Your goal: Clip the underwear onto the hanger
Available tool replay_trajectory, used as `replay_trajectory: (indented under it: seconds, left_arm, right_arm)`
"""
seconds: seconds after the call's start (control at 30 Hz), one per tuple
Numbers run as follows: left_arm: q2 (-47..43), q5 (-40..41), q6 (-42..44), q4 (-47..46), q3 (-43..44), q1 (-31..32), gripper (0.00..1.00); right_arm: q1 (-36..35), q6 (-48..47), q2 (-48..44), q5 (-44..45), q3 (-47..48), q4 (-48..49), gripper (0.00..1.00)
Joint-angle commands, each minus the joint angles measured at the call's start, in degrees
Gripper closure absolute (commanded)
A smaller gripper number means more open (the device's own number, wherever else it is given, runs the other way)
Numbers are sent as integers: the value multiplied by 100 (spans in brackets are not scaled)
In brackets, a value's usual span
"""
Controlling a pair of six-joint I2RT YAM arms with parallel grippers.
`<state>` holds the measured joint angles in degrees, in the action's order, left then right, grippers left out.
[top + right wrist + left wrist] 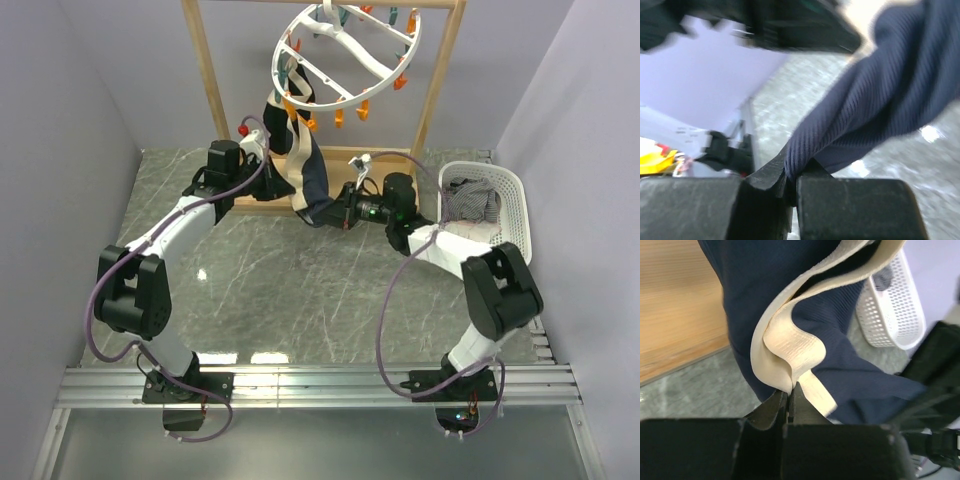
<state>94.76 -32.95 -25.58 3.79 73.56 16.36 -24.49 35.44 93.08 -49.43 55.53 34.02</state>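
While the navy underwear [308, 172] hangs as a twisted strip at upper centre of the top view, just under the white ring hanger [345, 99], both arms have a piece of it. Left gripper [262, 148], just left of the cloth: jaws squeezed right together, and its wrist view shows them nipping a fold of the cream waistband [790, 347] at bottom centre of frame. Right gripper [336, 213], lower and to the right of the garment: jaws all but closed too, a bunched corner of ribbed navy fabric caught between them in its own wrist view. The cloth runs up from there, past the left gripper, toward the orange clips [362, 110]; whether a clip has hold of it, I cannot tell. The hanger dangles tilted from the wooden frame [215, 80]. Over at the right edge sits a white basket [505, 195] with a grey striped cloth [470, 200] in it.
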Motion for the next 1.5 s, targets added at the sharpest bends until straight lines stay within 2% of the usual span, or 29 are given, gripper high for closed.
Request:
replay_trajectory:
  seconds: [0.0, 0.3, 0.43, 0.47, 0.53, 0.7, 0.73, 0.87, 1.27, 1.4, 1.47]
  left_arm:
    - [-46, 298, 264, 25, 9, -36, 99]
    - [446, 570, 405, -326, 281, -19, 96]
    - [781, 632, 440, -344, 554, 7, 93]
    - [894, 623, 449, -283, 659, 8, 91]
    - [991, 632, 493, -283, 721, 8, 89]
    - [1088, 606, 572, -273, 800, 8, 78]
    - [1097, 588, 581, -291, 792, 8, 77]
    - [1080, 439, 572, -318, 809, 8, 67]
    - [430, 482, 590, -247, 282, -80, 42]
    - [175, 447, 572, -273, 71, -151, 34]
    - [8, 447, 581, -274, -34, -194, 33]
  right_arm:
    - [6, -774, 516, 354, 256, -308, 100]
    - [6, -1004, 1739, 812, 1091, -545, 100]
    - [6, -951, 2082, 961, 1320, -616, 97]
    - [14, -969, 2187, 979, 1390, -633, 90]
    - [32, -1039, 2285, 1057, 1478, -782, 88]
    - [85, -1171, 2461, 1190, 1698, -1037, 75]
    - [94, -1188, 2461, 1216, 1724, -1125, 65]
    - [102, -1425, 2382, 1357, 1786, -1415, 46]
    - [181, -1856, 1609, 1515, 1277, -1706, 31]
    - [208, -1962, 1406, 1577, 1162, -1872, 14]
    - [234, -2015, 1310, 1603, 1083, -1978, 10]
